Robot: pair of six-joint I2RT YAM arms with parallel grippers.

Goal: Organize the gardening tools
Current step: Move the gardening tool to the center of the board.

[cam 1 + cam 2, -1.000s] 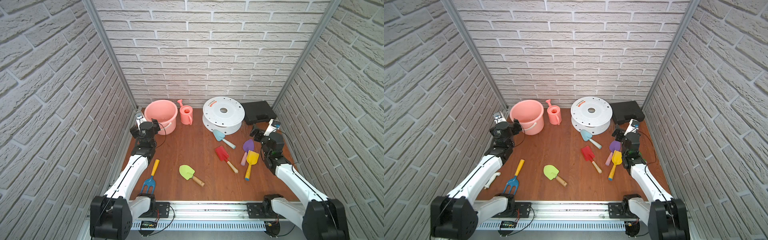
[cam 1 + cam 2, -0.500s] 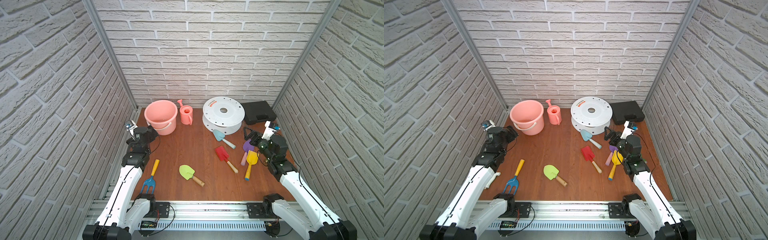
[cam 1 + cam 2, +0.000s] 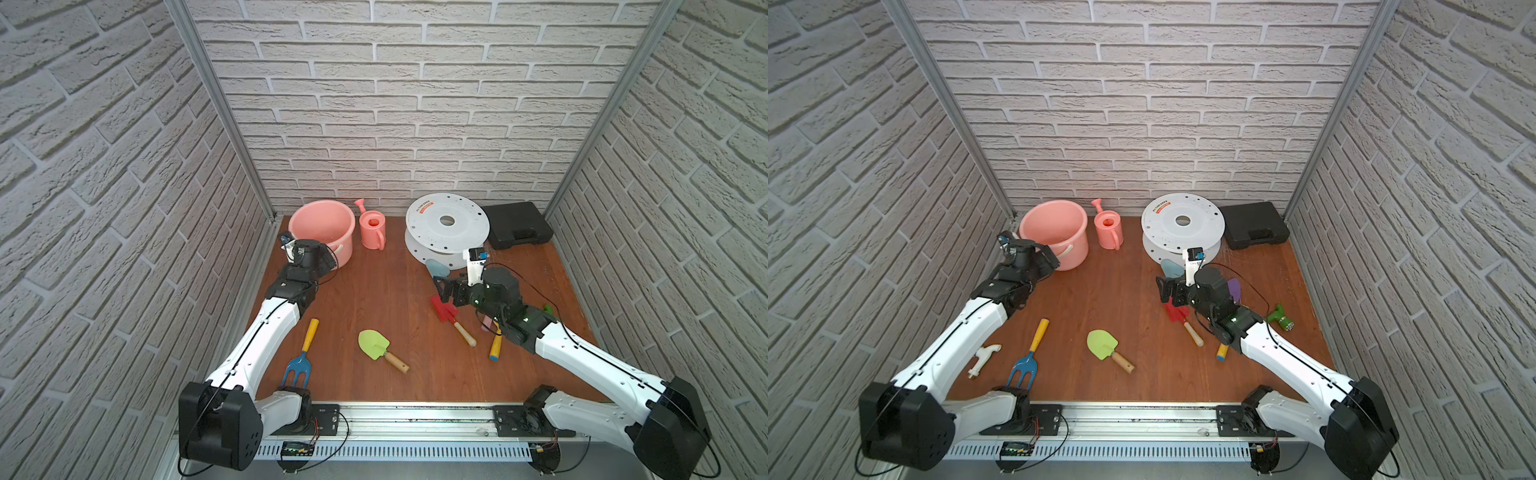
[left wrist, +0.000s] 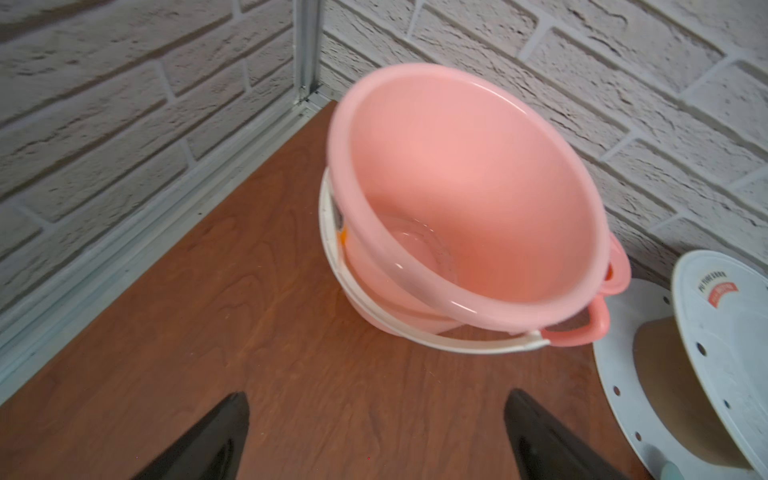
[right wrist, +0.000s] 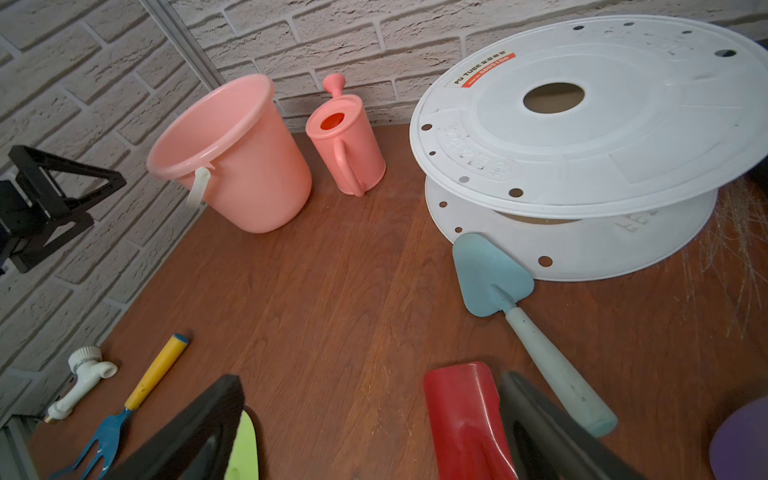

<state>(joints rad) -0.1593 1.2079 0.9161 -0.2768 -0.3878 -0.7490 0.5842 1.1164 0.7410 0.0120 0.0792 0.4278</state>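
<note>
My right gripper (image 3: 446,289) (image 5: 370,380) hangs open, high over the blade of the red trowel (image 3: 444,311) (image 5: 461,411). The pale teal trowel (image 5: 490,278) leans on the white spool's edge. A lime-green trowel (image 3: 374,344) and a blue fork (image 3: 297,368) with a yellow handle lie near the front. The purple blade (image 3: 1234,289) and the yellow spade's handle (image 3: 494,347) show from under the right arm. My left gripper (image 3: 328,261) (image 4: 376,399) is open and empty in front of the empty pink bucket (image 4: 469,187).
A pink watering can (image 3: 372,230), a white spool (image 3: 446,228) and a black case (image 3: 519,224) stand along the back wall. A white tap (image 3: 982,357) lies by the left wall, a green spray nozzle (image 3: 1281,318) by the right arm. Brick walls close three sides.
The right arm has reached left from the purple and yellow tools to over the red trowel. The left gripper has swung towards the bucket. Both stay open.
</note>
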